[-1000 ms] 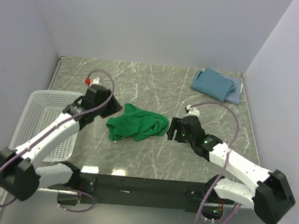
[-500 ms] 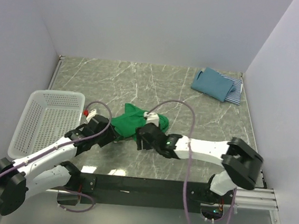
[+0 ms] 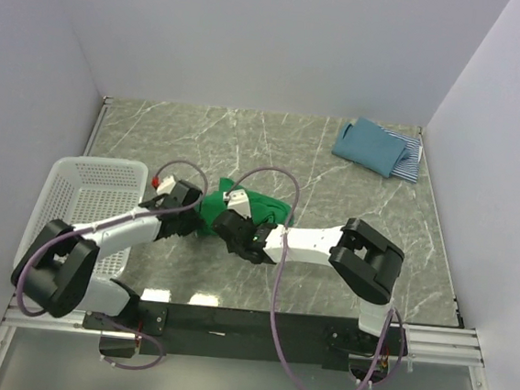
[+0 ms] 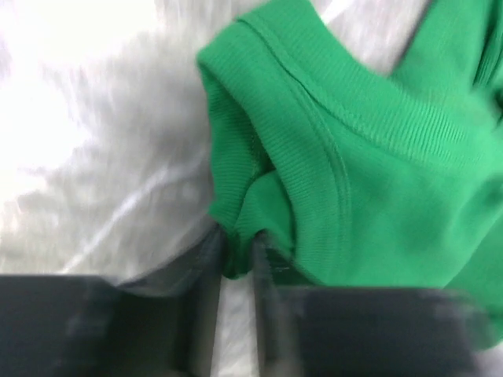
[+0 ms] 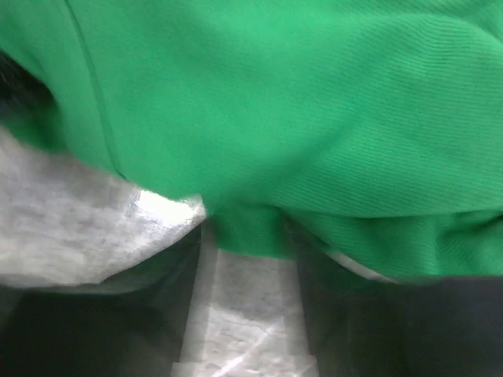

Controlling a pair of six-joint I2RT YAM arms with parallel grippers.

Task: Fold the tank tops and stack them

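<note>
The left claw (image 4: pixel 236 253) narrowly pinches the green tank top (image 4: pixel 377 173) at lower centre; the right claw (image 5: pixel 245 236) straddles it, parted.

No text, label or number can be read anywhere.

I am stretching my left arm (image 3: pixel 114 227) and right arm (image 3: pixel 315 242) low and inward, wrists close together. My left gripper (image 4: pixel 234 250) is pinching a fold of the green tank top (image 4: pixel 369 157), and my right gripper (image 5: pixel 245 228) is standing with jaws apart.
</note>
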